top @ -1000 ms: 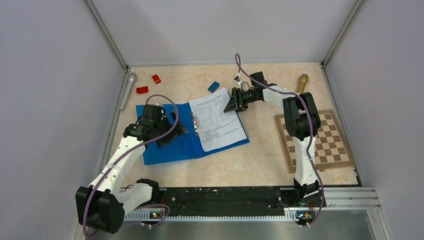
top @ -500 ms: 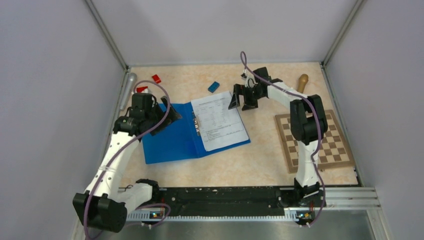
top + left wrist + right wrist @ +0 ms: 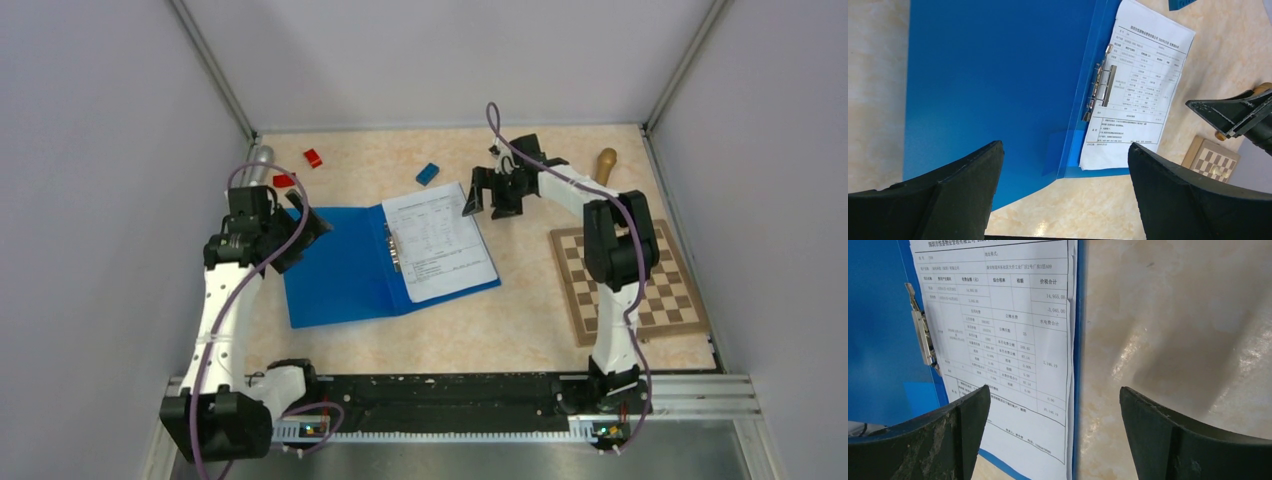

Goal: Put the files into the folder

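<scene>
Folder (image 3: pixel 335 265) lies open and flat on the surface (image 3: pixel 520 320), its blue inside facing up. Files (image 3: pixel 440 240) rest on its right half, with the metal clip (image 3: pixel 1102 82) at their left edge by the spine. Left pincer (image 3: pixel 300 225) hovers over the folder's far left corner, jaws wide, holding nothing. Right pincer (image 3: pixel 487 205) hangs above the files' far right corner, jaws wide too and empty.

Top camera high at near edge, looking down; wrist cameras close; all share folder (image 3: pixel 335 272).
</scene>
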Motion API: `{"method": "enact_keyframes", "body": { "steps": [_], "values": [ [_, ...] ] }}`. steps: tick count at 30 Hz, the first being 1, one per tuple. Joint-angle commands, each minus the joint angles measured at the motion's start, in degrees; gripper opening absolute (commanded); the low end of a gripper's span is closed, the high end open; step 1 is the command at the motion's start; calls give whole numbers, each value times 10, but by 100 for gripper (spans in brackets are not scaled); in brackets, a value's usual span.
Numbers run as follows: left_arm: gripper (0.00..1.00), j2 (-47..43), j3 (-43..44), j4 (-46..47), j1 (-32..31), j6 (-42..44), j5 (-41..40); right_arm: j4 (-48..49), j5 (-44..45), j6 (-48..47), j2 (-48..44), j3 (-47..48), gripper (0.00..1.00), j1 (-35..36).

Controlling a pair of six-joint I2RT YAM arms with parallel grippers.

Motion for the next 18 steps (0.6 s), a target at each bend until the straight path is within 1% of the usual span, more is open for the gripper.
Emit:
{"method": "enact_keyframes", "body": {
  "steps": [1,5,9,11,18],
  "values": [
    [99,-23,-16,3,20,15,31,31,-48,12,38,32,99,0],
    [99,-21,-34,21,20,11,47,47,-61,20,54,35,99,14],
    [99,-9,-35,28,19,24,65,103,-90,53,44,5,99,20],
    [98,-3,-26,21,19,24,77,111,-99,56,34,-11,99,25],
    [98,11,-21,23,19,35,84,186,-127,74,-35,-127,99,60]
  ]
}}
